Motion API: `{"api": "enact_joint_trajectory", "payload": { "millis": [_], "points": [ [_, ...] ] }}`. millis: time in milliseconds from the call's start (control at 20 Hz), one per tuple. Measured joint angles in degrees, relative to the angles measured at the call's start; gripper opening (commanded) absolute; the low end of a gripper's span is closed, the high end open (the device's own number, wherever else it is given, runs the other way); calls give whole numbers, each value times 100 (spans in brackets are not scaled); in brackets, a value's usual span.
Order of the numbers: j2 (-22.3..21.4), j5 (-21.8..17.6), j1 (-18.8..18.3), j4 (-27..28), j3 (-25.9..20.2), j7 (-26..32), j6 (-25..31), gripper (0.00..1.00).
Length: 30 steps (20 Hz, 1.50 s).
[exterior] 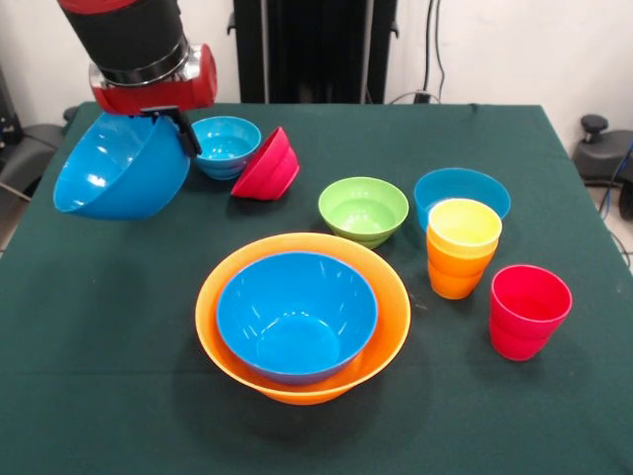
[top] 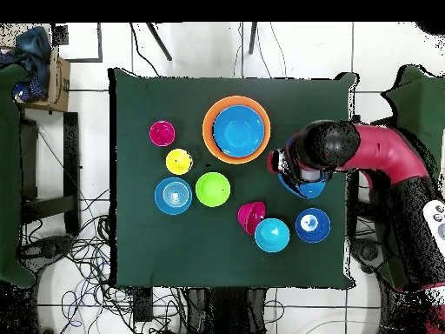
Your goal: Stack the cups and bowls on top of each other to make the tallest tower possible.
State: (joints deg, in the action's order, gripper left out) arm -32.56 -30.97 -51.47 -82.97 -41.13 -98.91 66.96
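My gripper (exterior: 176, 127) is shut on the rim of a large blue bowl (exterior: 119, 168) and holds it tilted above the table's far left. In the overhead view that bowl (top: 306, 188) peeks out under the arm (top: 322, 146). The tower is a very large orange bowl (exterior: 381, 336) with a large blue bowl (exterior: 297, 315) nested in it, near the front middle. A yellow cup (exterior: 465, 223) sits nested in an orange cup (exterior: 453, 272). A red cup (exterior: 529, 310) stands to their right.
A small light-blue bowl (exterior: 226, 143) and a tipped red bowl (exterior: 267, 165) lie at the back. A green bowl (exterior: 363, 208) and a blue bowl (exterior: 461, 185) stand mid-right. A dark-blue bowl (top: 312, 224) shows only in the overhead view.
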Motion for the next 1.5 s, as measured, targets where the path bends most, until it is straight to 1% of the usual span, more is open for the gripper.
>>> {"api": "enact_joint_trajectory", "payload": {
  "millis": [200, 600, 850, 1150, 1200, 1350, 1500],
  "points": [
    [-89, 208, 93, 180, 0, 0, 7, 0],
    [-168, 454, 326, 500, 2, 0, 31, 0],
    [-150, 485, 521, 704, 7, 0, 31, 0],
    [-120, 485, 863, 997, 93, 0, 32, 0],
    [-105, 485, 973, 1103, 122, 0, 31, 0],
    [-85, 485, 1087, 1215, 145, 0, 32, 0],
    [-17, 486, 1275, 1420, 188, 0, 32, 0]
  ]
}}
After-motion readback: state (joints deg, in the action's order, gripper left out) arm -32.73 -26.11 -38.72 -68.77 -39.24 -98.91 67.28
